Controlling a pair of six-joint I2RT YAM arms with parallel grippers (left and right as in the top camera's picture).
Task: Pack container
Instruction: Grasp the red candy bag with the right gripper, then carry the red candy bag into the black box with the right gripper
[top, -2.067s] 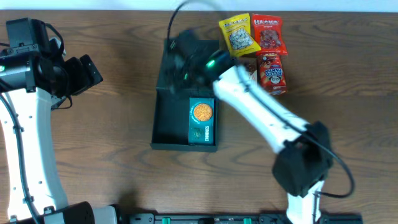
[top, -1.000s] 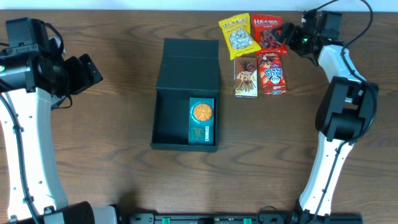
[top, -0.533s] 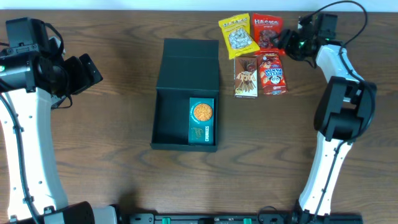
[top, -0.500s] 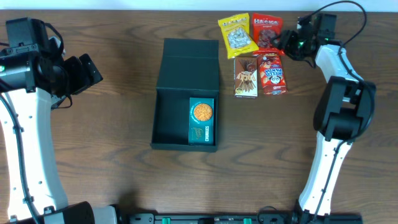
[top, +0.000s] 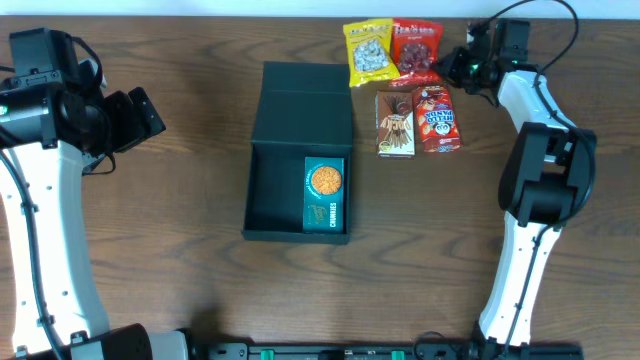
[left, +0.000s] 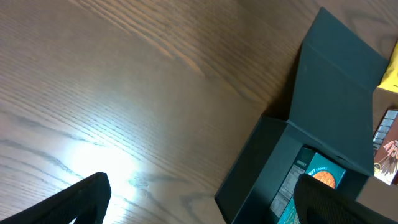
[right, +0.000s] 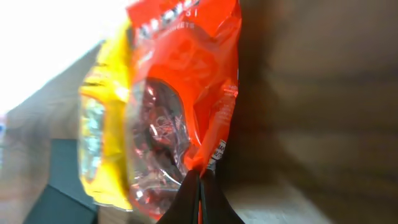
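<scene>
Right gripper (right: 199, 196): we see its jaws pinched together on the sealed edge of the red packet (top: 415, 45), at the far right of the tabletop (top: 180, 250)
Left gripper (top: 142, 113): jaws spread wide with nothing between them, hanging over bare wood well to the left of the container (top: 275, 195)
Container: sits mid-tabletop, open, with its lid (top: 305, 100) folded back flat on the far side
Packed so far: we count one item, a teal cookie box (top: 324, 195), lying along the right wall; the other part of the floor is bare
Outside: four snacks just right of the lid, namely the red packet, the yellow packet (top: 368, 52) touching it, a brown stick-snack box (top: 396, 124) and a small red packet (top: 437, 117) side by side below them
Step in hand: we judge this the pick-up of the red packet, gripped but not yet carried over
Progress: early, in our view; one in, four to go
Left to do: carry the red packet across, drop it into the free space, fetch the other three, then probably fold the lid shut
</scene>
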